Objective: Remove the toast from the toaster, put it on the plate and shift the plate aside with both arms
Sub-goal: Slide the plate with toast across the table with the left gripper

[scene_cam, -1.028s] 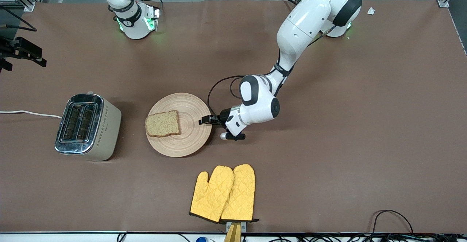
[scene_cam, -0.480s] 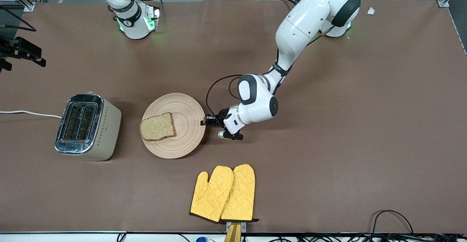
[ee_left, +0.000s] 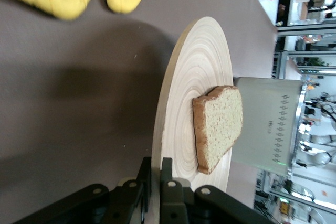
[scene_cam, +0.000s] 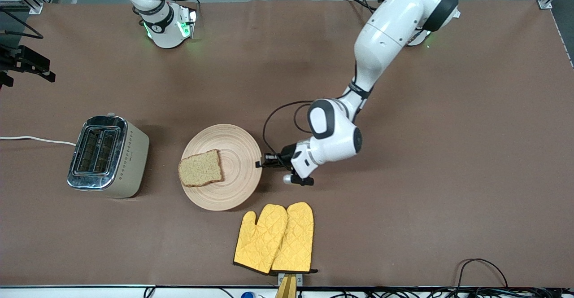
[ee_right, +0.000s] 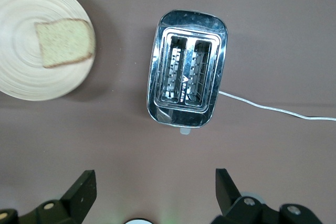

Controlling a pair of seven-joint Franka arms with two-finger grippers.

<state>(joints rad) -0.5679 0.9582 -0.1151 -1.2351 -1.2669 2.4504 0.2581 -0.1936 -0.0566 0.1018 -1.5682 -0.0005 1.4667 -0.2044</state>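
The round beige wooden plate (scene_cam: 235, 152) sits mid-table between the toaster and the left arm, with the slice of brown toast (scene_cam: 200, 168) lying on its toaster-side half. My left gripper (scene_cam: 261, 164) is shut on the plate's rim at the edge toward the left arm's end. In the left wrist view the black fingers (ee_left: 169, 174) pinch the plate (ee_left: 194, 72) edge, and the toast (ee_left: 220, 127) lies flat on it. My right gripper (ee_right: 156, 190) hangs open and empty, high above bare table, between the right arm's base and the toaster.
A chrome and beige two-slot toaster (scene_cam: 107, 154) stands beside the plate toward the right arm's end, its white cord (scene_cam: 36, 139) trailing to the table edge. A pair of yellow oven mitts (scene_cam: 274, 237) lies nearer the front camera than the plate.
The left gripper closed on the plate's rim. The plate with the toast first slid toward the toaster, then came back and nearer the front camera. The right arm stayed put.
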